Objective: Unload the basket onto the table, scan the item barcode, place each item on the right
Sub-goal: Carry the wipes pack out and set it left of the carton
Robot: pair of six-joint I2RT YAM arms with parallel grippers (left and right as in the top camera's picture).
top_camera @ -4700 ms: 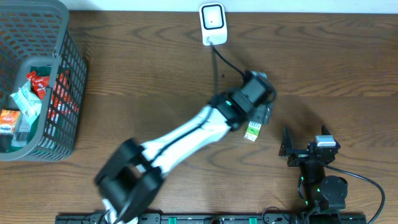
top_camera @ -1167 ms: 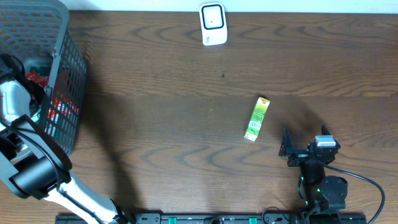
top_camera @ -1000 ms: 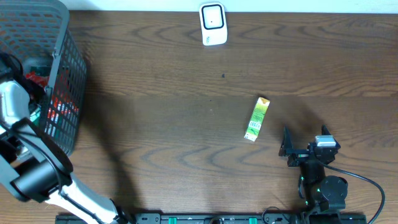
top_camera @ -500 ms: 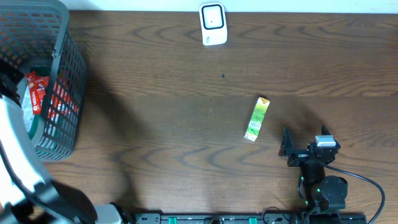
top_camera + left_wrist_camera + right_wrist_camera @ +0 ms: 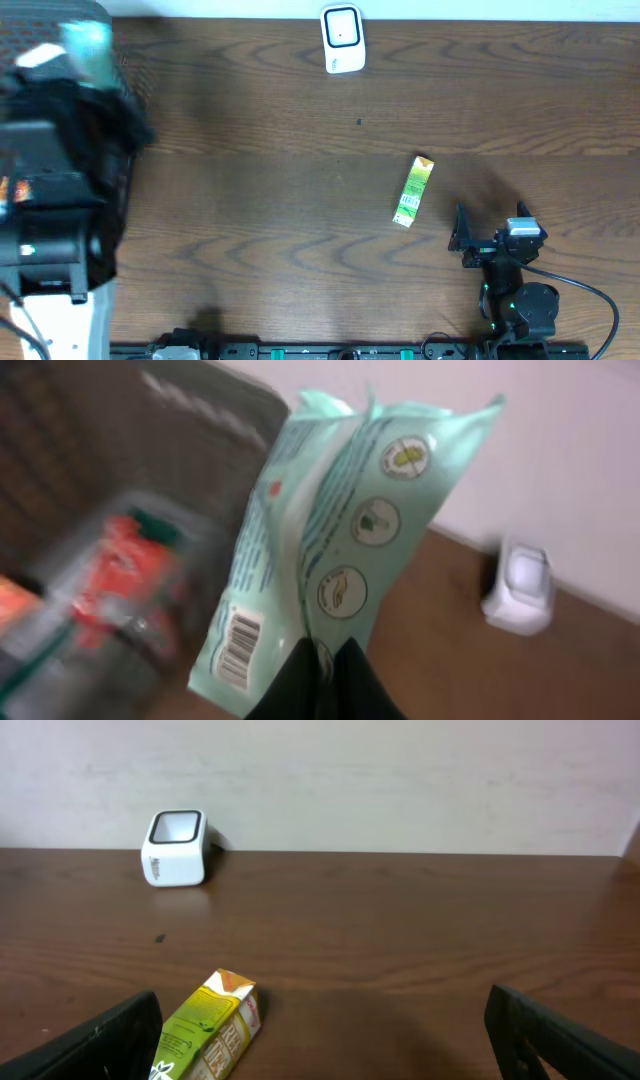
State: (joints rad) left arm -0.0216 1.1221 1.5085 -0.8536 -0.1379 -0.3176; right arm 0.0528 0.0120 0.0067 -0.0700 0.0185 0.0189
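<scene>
Step in hand: carry-to-scanner. Left pincer is clamped tight on the bottom edge of a mint-green pouch, holding it up in the air above the basket at the desk's far left. Overhead view is badly motion-blurred there, so only a pale patch of the pouch shows on top of the arm. Pouch is soft plastic film, flat with crimped, slightly wavy seams, glossy, with a column of round icons down one face. It hangs upright and a bit floppy from a narrow pinch, so I'd expect it to swing or fold on a fast move. Barcode is a small white label low on the side panel, close to the fingers but not covered by them. Scanner is a small white rounded block with a dark window, at the back edge of the desk, well apart from the pouch. Next move, as I read it: swing across the desk toward it, then rotate the wrist so the barcode panel squares up to the window, and go slowly so the film stays flat. Right pincer is parked at the near right, spread fully, holding nothing. A small green-and-yellow carton, stiff and box-shaped, lies flat just beside it. Basket is dark plastic mesh with red packets inside, too blurred to read. Desk is dark wood grain, matte.
</scene>
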